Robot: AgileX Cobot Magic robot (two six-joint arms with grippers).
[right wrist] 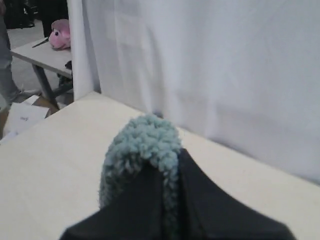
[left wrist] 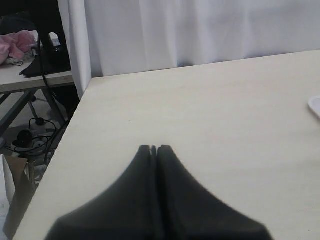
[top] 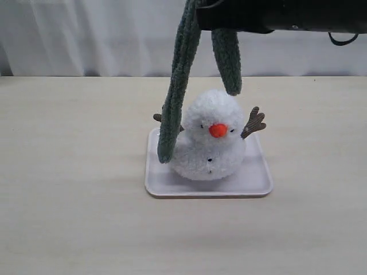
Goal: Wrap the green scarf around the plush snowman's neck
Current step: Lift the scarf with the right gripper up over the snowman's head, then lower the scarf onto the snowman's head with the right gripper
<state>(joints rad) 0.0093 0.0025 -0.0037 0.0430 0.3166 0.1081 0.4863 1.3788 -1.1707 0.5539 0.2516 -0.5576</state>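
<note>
Both hands found closed: right hand [right wrist: 172, 160] clamped on green scarf [top: 182, 74] above plush snowman [top: 209, 143], longer tail hanging beside snowman, shorter tail ending just over its head; left hand [left wrist: 154, 149] empty, well away from snowman. Snowman seated on white tray [top: 172, 186] on desk [top: 69, 172].

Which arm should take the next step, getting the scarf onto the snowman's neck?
Right. The right gripper is shut on the scarf, holding it above the snowman with both ends dangling by the head. The left gripper is shut, empty, over bare table off the tray.
</note>
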